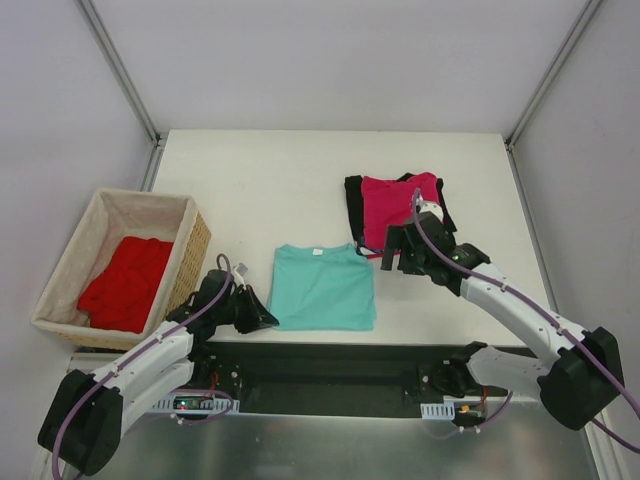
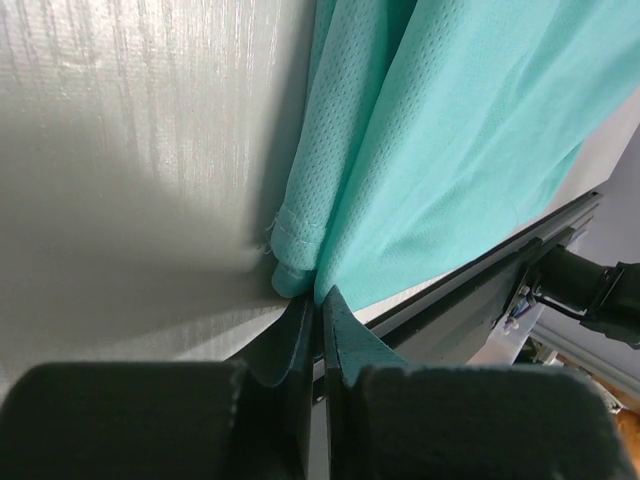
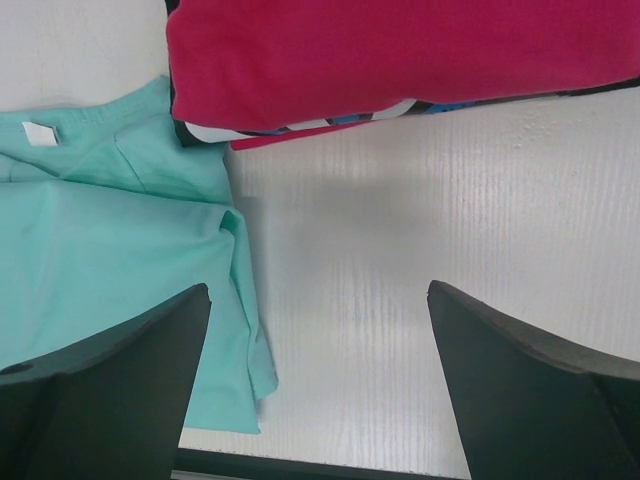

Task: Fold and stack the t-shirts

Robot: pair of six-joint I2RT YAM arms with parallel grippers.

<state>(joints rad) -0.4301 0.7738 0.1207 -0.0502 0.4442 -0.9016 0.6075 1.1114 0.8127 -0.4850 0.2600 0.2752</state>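
A folded teal-green t-shirt [image 1: 322,288] [image 2: 450,150] [image 3: 90,250] lies at the table's front middle. My left gripper [image 1: 268,318] [image 2: 321,300] is at its near left corner, jaws shut with the hem pinched between the tips. Behind and to the right lies a pile with a magenta-pink t-shirt [image 1: 395,205] [image 3: 400,50] on top, a black one [image 1: 353,205] showing at its left edge and a striped one [image 3: 300,122] peeking out underneath. My right gripper [image 1: 388,248] [image 3: 318,287] hovers open over bare table between the pile and the teal shirt's right edge, holding nothing.
A tan wicker basket [image 1: 195,240] stands at the left, close to my left arm, with a bright red t-shirt [image 1: 125,282] crumpled inside. A black rail [image 1: 330,350] runs along the table's near edge. Metal frame posts rise at the back corners.
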